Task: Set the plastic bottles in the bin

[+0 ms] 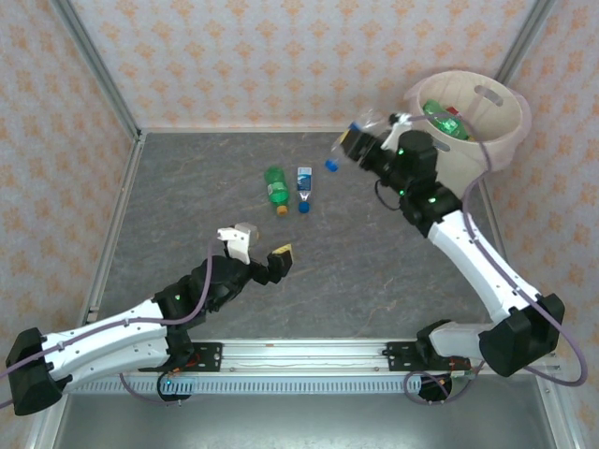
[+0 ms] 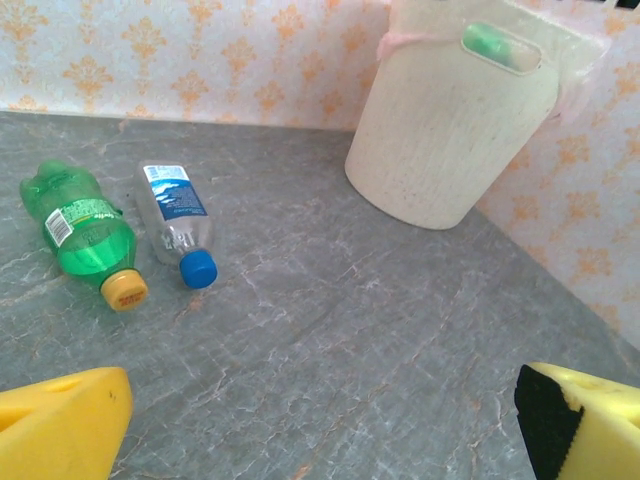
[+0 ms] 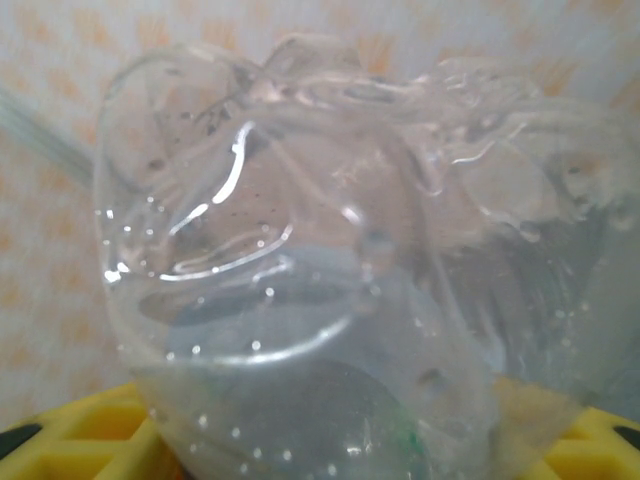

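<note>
Already in bin (image 1: 515,129), green bottle (image 1: 445,122); right gripper (image 1: 358,142) pinching clear bottle (image 3: 340,270), left gripper (image 1: 259,248) spread

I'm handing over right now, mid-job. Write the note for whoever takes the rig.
Left gripper: open, empty, above the table.
Right gripper: shut on a crushed clear bottle, raised beside the bin.
Done: at least one green bottle lies inside.
Left: drop the held one in, then the orange-capped bottle and blue-capped bottle lying mid-table.
</note>
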Robot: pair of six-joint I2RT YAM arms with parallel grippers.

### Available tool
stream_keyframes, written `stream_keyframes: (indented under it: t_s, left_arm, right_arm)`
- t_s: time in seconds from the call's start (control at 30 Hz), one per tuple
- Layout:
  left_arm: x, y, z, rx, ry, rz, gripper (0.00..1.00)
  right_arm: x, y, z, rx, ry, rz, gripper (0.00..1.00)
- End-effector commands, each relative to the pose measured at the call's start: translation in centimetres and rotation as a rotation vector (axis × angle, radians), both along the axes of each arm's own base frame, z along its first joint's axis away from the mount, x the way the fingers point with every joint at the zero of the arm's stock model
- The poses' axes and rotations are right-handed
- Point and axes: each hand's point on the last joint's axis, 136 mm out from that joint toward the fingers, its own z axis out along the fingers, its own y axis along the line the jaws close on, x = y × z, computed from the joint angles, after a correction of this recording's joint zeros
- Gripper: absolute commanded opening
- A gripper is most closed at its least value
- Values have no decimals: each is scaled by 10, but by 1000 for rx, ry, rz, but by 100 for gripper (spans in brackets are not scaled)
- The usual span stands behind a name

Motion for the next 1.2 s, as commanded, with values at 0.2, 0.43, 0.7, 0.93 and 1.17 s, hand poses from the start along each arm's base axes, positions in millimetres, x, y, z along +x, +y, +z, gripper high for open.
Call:
stream_keyframes:
  t_s: [0.2, 0.43, 0.7, 0.93, 1.17]
  left_arm:
    - [-12, -3, 3, -115, 1, -57, 99]
    - [-19, 1, 1, -182, 8, -72, 99]
    - [-22, 8, -1, -178, 22, -62, 99]
    - [-23, 19, -2, -179, 21, -30, 99]
    - [-23, 22, -8, -167, 33, -12, 99]
  right_arm:
    - [26, -139, 68, -54, -79, -512, 56]
    - [49, -236, 77, -91, -65, -824, 55]
    - [89, -299, 61, -91, 12, -975, 56]
    - [130, -314, 47, -186, 88, -992, 58]
    - [142, -312, 37, -222, 143, -966, 100]
